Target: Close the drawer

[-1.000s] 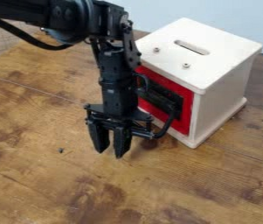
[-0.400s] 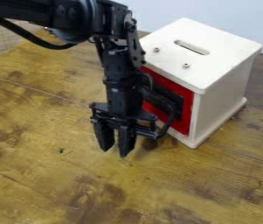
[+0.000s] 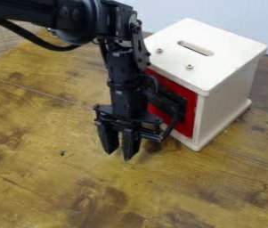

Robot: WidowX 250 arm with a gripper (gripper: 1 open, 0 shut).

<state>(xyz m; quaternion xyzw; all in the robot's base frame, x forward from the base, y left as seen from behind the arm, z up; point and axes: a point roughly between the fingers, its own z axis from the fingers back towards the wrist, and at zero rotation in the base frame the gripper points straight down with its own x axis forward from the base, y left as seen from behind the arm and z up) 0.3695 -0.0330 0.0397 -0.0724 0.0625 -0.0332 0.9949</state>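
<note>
The drawer (image 3: 179,112) has a red front set in a small white box (image 3: 219,76) on the wooden table. Its black loop handle (image 3: 161,109) sticks out to the left. The front looks nearly flush with the box. My gripper (image 3: 119,146) hangs straight down from the black arm, just left of the handle and close in front of the drawer. Its fingers (image 3: 109,142) point at the table and stand close together, with nothing between them. I cannot tell whether the arm touches the handle.
The box has a slot (image 3: 197,46) in its white top. The wooden table (image 3: 52,178) stretches to the left and front. A white wall stands behind the box.
My gripper has shifted slightly right, toward the drawer front, and stayed at about the same height. The drawer front looks no closer to the box.
</note>
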